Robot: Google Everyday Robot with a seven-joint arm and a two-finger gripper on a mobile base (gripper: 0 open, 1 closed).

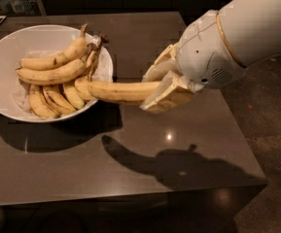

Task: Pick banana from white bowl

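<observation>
Where the gripper (pixel 149 92) hangs: above the dark table (pixel 188 144), just right of the white bowl (pixel 4 52).
Grasp: clamped on the banana (pixel 118 91) at its right end.
Banana's place: level in the air, left tip over the bowl's rim.
Bowl contents: several other bananas (pixel 52 73).
</observation>
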